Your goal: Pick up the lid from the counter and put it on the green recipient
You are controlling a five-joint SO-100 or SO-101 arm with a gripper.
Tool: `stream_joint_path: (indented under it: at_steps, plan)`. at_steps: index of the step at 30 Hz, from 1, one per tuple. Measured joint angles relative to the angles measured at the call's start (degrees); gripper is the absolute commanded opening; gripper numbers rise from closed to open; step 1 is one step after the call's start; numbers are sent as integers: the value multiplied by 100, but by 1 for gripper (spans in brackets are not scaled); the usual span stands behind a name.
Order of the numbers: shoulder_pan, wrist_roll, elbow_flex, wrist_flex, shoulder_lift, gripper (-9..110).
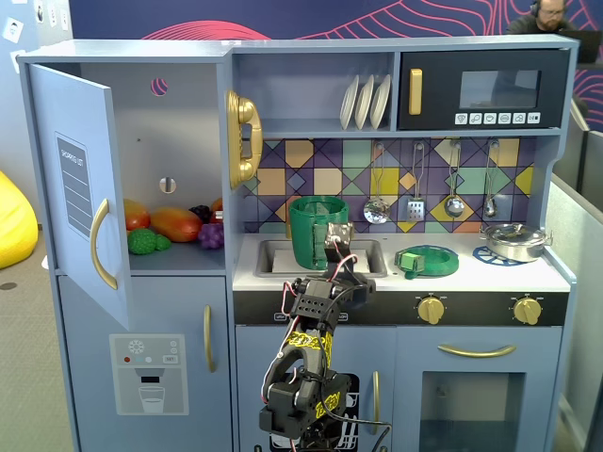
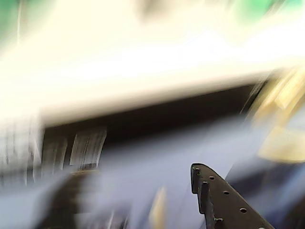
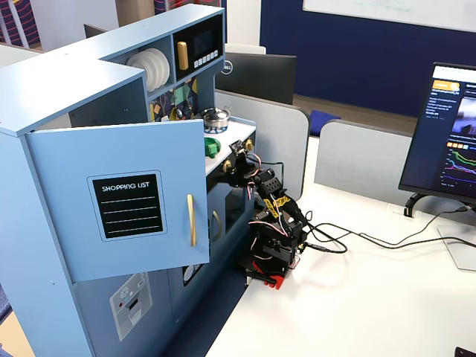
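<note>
Lid (image 1: 427, 260): flat on tabletop (image 1: 528, 275), right of pincer (image 1: 336, 247); pincer state indeterminable. Approach from above advised; rim to be gripped.

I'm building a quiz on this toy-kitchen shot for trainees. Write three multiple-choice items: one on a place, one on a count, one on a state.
1. Where does the lid lie?
A. on the counter, right of the sink
B. on top of the green recipient
C. in the fridge compartment

2. How many white plates stand in the rack on the shelf?
A. one
B. three
C. six

3. What is the state of the green recipient?
A. covered
B. tipped on its side
C. upright and uncovered

Answers: 1 A, the front fixed view shows the disc flat on the white counter beside the sink. 2 B, three rims stand side by side. 3 C, its open top shows, with the lid apart from it.
</note>
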Motion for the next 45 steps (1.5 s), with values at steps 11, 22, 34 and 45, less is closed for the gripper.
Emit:
stream_joint_path:
  at_steps: [11, 22, 34, 45]
  plan:
    - [624, 44, -26, -1099, 18, 37]
    - [940, 352, 1125, -4219, -589, 44]
    - [993, 439, 1151, -4808, -1345, 42]
    - [993, 439, 562, -5106, -2487, 41]
